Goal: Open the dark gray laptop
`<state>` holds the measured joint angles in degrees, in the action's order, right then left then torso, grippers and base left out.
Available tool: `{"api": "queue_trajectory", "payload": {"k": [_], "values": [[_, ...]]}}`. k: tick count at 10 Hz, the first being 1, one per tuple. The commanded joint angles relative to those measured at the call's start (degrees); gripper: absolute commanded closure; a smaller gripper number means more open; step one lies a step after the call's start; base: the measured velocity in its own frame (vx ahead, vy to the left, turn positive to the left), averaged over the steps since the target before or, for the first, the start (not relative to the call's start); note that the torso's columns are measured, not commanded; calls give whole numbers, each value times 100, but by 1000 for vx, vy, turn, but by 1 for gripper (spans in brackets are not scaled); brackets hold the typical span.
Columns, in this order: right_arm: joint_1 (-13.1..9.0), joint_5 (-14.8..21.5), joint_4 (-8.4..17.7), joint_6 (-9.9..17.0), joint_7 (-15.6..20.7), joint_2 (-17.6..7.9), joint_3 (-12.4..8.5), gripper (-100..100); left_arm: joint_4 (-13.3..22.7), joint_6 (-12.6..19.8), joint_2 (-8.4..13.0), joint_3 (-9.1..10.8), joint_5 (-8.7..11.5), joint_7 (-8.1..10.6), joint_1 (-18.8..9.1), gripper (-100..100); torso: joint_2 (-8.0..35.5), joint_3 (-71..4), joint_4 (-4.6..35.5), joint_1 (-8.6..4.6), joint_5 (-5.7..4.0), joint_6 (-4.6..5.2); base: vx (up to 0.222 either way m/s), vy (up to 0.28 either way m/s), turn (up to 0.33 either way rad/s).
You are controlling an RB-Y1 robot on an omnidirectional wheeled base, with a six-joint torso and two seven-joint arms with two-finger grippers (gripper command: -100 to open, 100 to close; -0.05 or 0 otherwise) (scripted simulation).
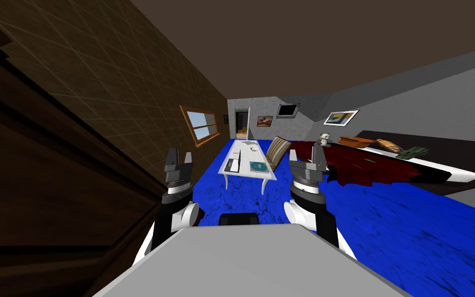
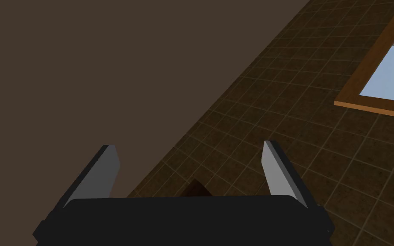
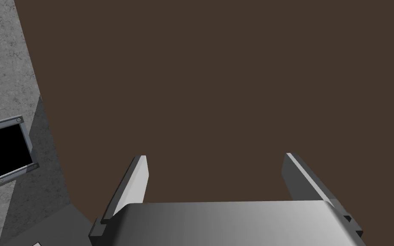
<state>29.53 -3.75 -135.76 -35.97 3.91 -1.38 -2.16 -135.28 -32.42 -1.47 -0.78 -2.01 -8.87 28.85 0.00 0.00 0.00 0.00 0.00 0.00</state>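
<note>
**A:** Head camera: where's the laptop?
**B:** The flat dark grey laptop (image 1: 230, 165) lies on the low white table (image 1: 246, 158). It is well ahead of my raised left gripper (image 1: 180, 154) and right gripper (image 1: 304, 153), between the two.
**A:** Left wrist camera?
**B:** My left gripper's (image 2: 189, 147) fingers (image 2: 106, 171) stand spread apart.
**A:** Right wrist?
**B:** The right gripper (image 3: 215, 157) is spread wide too.

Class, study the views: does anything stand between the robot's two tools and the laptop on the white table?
Nothing visible does. The laptop lies on the white table well ahead; blue floor lies between it and the left tool and right tool, both open and raised.
</note>
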Motion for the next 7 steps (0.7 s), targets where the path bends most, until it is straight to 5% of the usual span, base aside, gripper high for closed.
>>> {"api": "queue_trajectory", "payload": {"k": [1,7], "values": [[0,0,0,0,0,0,0,0,0,0,0,0,0,0,0,0,232,-467,235,0,0,0,0,0,0],[0,0,-1,0,0,0,0,0,-1,0,0,0,0,0,0,0,2693,-5381,2691,0,0,0,0,0,0]]}}
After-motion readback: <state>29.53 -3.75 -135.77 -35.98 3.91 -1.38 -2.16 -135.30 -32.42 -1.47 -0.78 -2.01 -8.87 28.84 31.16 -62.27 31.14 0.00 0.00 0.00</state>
